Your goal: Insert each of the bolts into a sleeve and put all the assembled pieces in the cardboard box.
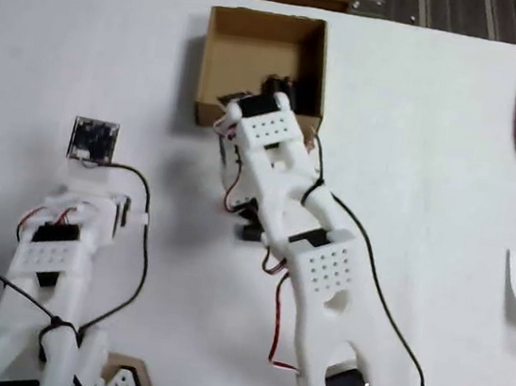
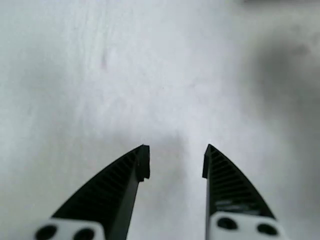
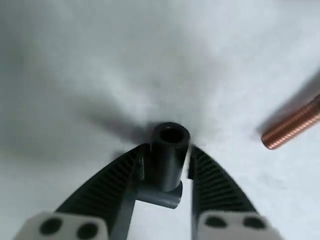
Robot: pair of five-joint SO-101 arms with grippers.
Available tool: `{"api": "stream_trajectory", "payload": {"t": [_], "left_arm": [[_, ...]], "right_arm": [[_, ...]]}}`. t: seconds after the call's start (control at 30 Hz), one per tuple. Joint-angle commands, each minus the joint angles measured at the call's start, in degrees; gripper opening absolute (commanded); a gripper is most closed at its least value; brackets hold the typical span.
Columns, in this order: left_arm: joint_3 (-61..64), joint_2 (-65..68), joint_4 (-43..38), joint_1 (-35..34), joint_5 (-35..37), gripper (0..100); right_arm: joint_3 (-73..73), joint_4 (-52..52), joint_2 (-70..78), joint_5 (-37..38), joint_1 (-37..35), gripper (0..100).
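Our right gripper (image 3: 166,162) pinches a dark sleeve (image 3: 170,137), and a copper bolt (image 3: 295,125) lies near it on the white table (image 3: 75,60). Our left gripper (image 2: 175,162) hangs spread over the table. The cardboard box (image 1: 221,55) sits at the upper centre of the high view.

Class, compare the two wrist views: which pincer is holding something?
The right pincer: it grips a dark sleeve. The left pincer is open above the table, holding nothing.
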Motion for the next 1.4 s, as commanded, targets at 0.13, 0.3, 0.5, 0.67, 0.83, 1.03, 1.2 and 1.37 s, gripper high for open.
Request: {"api": "stream_trajectory", "payload": {"t": [0.13, 0.3, 0.5, 0.67, 0.83, 1.03, 1.2, 1.37], "left_arm": [[-0.1, -0.5, -0.9, -0.3, -0.2, 20], [-0.1, -0.5, -0.9, -0.3, -0.2, 20], [-0.1, -0.5, -0.9, -0.3, -0.2, 20], [-0.1, -0.5, -0.9, -0.3, -0.2, 20], [-0.1, -0.5, -0.9, -0.3, -0.2, 20], [-0.2, -0.5, -0.9, -0.3, -0.2, 20], [-3.3, -0.2, 2.0, 1.2, -1.2, 20], [-13.8, 0.0, 12.8, 12.9, -16.3, 20]], "right_arm": [[-0.5, 0.2, -0.5, 0.5, 0.7, 5.6], [-0.5, 0.2, -0.5, 0.6, 0.4, 15.2], [-0.5, -1.0, -0.5, 0.6, 0.4, 10.4], [-0.4, -3.5, -0.5, 0.6, 0.4, 8.7], [0.0, -3.1, 0.4, 0.7, 0.6, 6.7], [-2.5, -0.8, -1.2, 1.1, 3.6, 2.1], [-1.7, 1.5, -16.5, 6.0, 8.0, 2.2], [11.7, 1.5, -35.3, 7.3, 17.5, 2.1]]}}
